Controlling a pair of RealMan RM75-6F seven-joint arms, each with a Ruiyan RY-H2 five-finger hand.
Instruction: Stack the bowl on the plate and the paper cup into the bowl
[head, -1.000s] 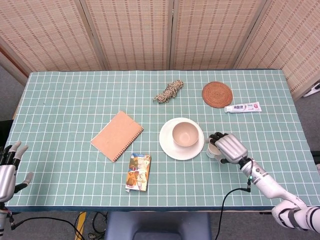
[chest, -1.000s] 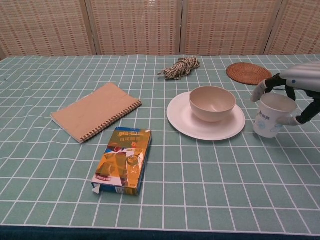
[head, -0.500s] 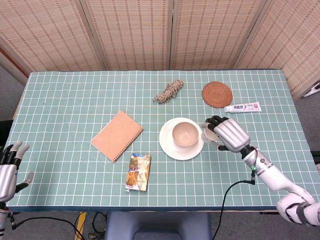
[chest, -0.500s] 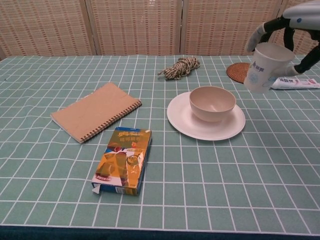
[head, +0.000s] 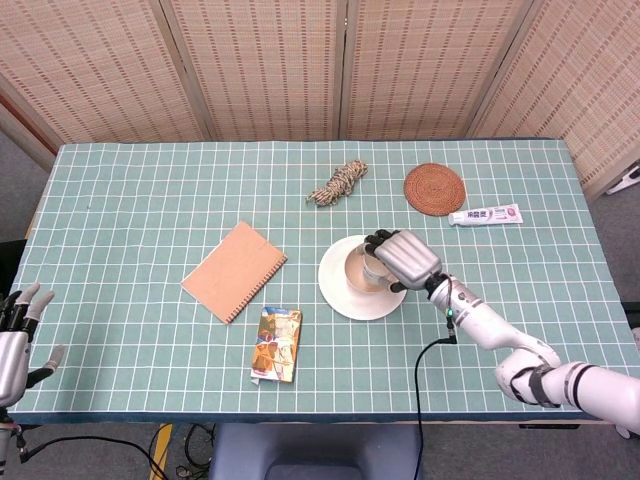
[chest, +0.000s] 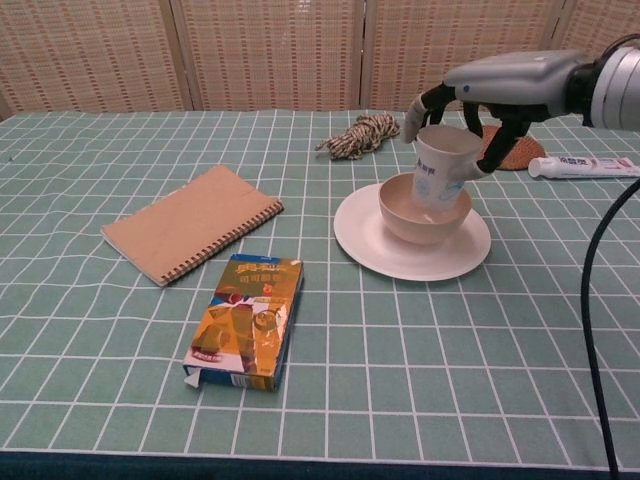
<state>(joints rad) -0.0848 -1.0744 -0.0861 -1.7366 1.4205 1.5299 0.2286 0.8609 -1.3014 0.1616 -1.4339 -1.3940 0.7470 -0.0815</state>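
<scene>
A beige bowl (chest: 400, 215) (head: 352, 279) stands on the white plate (chest: 375, 245) (head: 340, 295) right of the table's middle. My right hand (chest: 500, 85) (head: 405, 257) grips the white paper cup (chest: 440, 165) (head: 372, 263) from above, the cup upright and its lower part inside the bowl. Whether the cup's base touches the bowl's bottom does not show. My left hand (head: 15, 335) hangs off the table's near left corner, fingers apart and holding nothing.
A brown spiral notebook (chest: 192, 222) and a colourful snack box (chest: 245, 320) lie left of the plate. A coil of twine (chest: 360, 135), a woven coaster (head: 434, 188) and a toothpaste tube (chest: 585, 167) lie at the back. A black cable (chest: 595, 300) hangs from my right arm.
My right hand has lifted the cup from the table right of the plate, carried it left and lowered it into the bowl. The left hand barely moved.
</scene>
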